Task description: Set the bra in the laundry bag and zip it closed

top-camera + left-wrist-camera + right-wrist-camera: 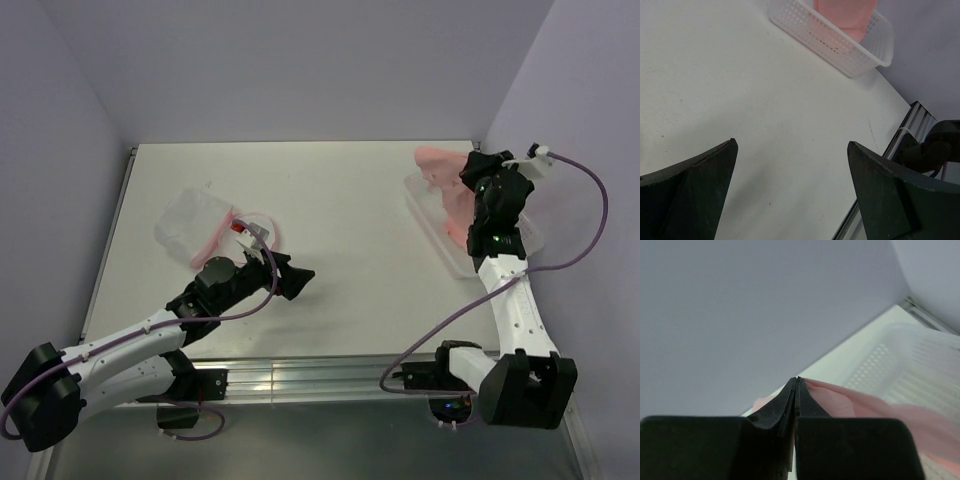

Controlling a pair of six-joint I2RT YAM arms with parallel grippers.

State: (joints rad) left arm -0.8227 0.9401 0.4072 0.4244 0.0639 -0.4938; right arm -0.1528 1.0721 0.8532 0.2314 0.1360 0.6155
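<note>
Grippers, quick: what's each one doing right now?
The left gripper is open, holding nothing.
The right gripper is shut, pinching the bra.

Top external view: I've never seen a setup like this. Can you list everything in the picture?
table: one, white, under everything
basket: one, white perforated plastic, far right of the table
bra: one, light pink, lifted over the basket
laundry bag: one, see-through white mesh with pink trim, left side of the table
cables: two, purple, one along each arm
left arm, right arm: two, white and black, near edge
left end effector: one, black, open over bare table
right end effector: one, black, shut on the bra
</note>
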